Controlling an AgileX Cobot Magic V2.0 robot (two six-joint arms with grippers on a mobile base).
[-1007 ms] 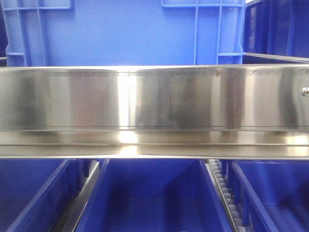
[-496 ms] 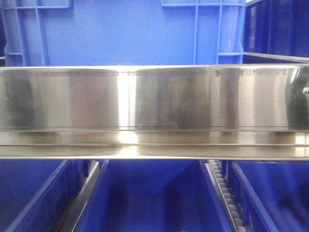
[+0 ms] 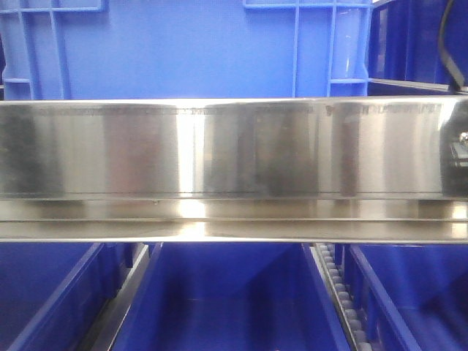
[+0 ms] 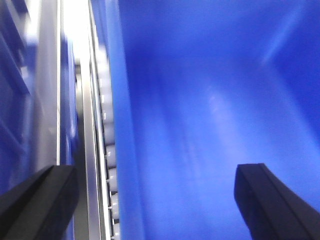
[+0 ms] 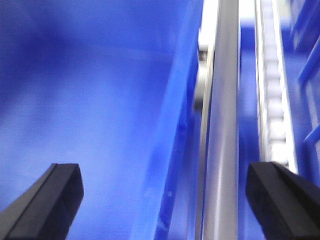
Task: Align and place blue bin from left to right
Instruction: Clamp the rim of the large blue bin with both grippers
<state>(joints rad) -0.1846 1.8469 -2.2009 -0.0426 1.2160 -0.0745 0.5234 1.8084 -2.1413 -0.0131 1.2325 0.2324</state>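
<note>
Change: a black cable (image 3: 447,44) and a dark fitting (image 3: 458,151) had come into the front view between 2 and 3 o'clock, where neither showed half a second earlier. The ribs of the blue bin (image 3: 183,51) had drifted slightly towards 9 o'clock.
Meaning: the right arm was probably rising towards the bin's right side, so the aligning looked barely begun. Whether the bin or the camera had shifted could not be told.
Blue bin: it stood at 12 o'clock in the front view, behind the steel rail (image 3: 219,146) and above the darker bins (image 3: 227,300) at 6 o'clock.
Left gripper (image 4: 155,197): its jaws were spread wide and grasped nothing. A blue wall and a roller track (image 4: 107,150) ran between them towards 12 o'clock.
Right gripper (image 5: 165,197): it was likewise released and empty, straddling a blue wall and a steel bar (image 5: 222,125).
Pose: both wrists pointed along the rack's lanes, and both views were blurred.
</note>
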